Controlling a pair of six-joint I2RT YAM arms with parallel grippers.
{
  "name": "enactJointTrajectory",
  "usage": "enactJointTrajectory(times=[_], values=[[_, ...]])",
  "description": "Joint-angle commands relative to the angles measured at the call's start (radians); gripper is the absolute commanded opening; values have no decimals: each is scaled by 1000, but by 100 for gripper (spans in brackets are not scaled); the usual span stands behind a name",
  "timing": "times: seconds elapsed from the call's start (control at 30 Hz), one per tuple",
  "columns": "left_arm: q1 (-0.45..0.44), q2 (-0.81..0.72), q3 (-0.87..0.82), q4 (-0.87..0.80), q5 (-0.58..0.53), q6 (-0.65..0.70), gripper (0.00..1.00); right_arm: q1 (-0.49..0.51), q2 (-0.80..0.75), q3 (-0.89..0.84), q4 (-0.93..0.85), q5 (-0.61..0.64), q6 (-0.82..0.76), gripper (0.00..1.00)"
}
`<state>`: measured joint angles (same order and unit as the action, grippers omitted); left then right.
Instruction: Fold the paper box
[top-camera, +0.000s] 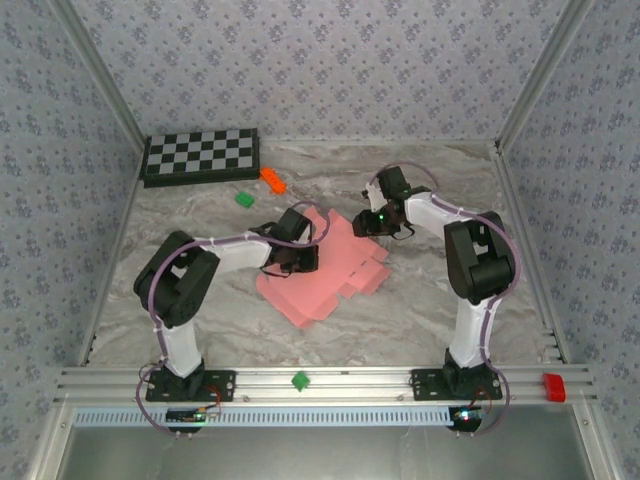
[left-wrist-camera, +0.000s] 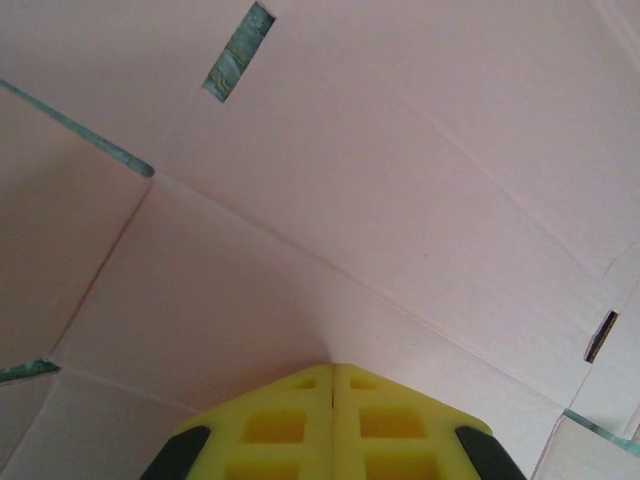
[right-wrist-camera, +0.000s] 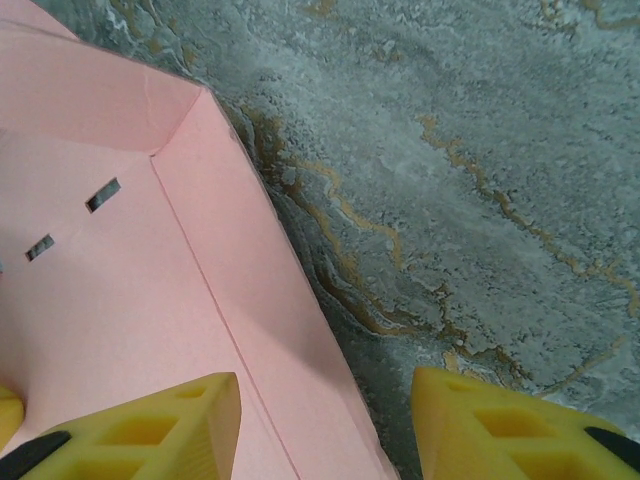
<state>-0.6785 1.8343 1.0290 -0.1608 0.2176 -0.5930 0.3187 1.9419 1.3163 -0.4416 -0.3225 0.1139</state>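
The paper box (top-camera: 325, 265), a flat pink die-cut sheet with notched edges, lies on the marble table (top-camera: 430, 300), toward the arms from the checkerboard (top-camera: 200, 155) and to its right, well apart from it. The left gripper (top-camera: 303, 260) is clenched over the part of the sheet nearest the checkerboard. In its wrist view the yellow fingertips (left-wrist-camera: 333, 385) meet with nothing between them, low over creased pink card cut by a narrow slot (left-wrist-camera: 240, 50). Whether they touch the card cannot be told. The right gripper (top-camera: 365, 222) stands released at the sheet's back right edge. Its wrist view shows the gripper (right-wrist-camera: 325, 400) straddling a raised side flap (right-wrist-camera: 230, 250), one finger (right-wrist-camera: 170, 425) over pink card and the other (right-wrist-camera: 500, 425) over bare marble, neither touching the flap. An orange brick (top-camera: 272, 179) sits just beside the checkerboard's near right corner, with a green block (top-camera: 244, 199) near it. Open marble runs beyond the sheet on the side away from the checkerboard.
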Motion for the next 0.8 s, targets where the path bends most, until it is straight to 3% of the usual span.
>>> enactJointTrajectory(times=[0.0, 0.27, 0.77], values=[[-1, 14, -49, -40, -14, -16, 0, -11, 20, 26, -41, -18, -23, 50], [0, 14, -47, -43, -16, -10, 0, -20, 50, 39, -64, -29, -40, 49], [-3, 21, -32, -57, -23, -5, 0, -23, 74, 57, -67, -128, -61, 36]])
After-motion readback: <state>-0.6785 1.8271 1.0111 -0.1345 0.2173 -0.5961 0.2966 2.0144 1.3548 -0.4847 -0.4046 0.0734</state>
